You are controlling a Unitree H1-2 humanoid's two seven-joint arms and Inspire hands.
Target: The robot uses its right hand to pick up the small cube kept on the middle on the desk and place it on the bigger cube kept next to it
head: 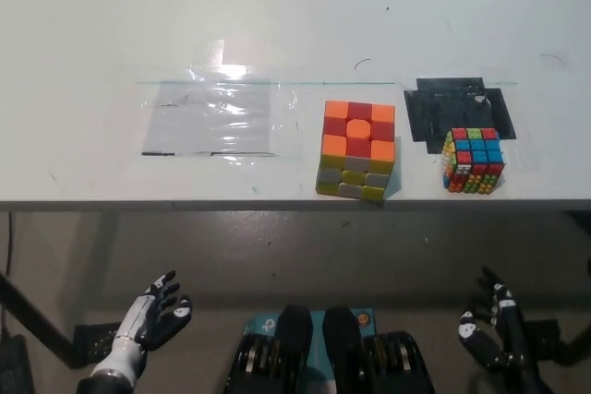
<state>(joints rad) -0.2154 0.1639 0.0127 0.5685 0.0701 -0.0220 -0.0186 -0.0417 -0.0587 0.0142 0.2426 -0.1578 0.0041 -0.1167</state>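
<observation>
The small cube (472, 161) sits near the desk (277, 25) front edge on black tape (434, 108), just right of the big cube (357, 149) and apart from it. The right hand (489, 325) hangs below the desk edge, well short of the small cube, fingers spread and empty. The left hand (157, 313) rests low at the left, also spread and empty.

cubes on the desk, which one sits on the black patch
The smaller cube, the one toward the robot's right hand. It rests on the black patch, while the bigger orange-topped cube stands on bare white desk.
</observation>
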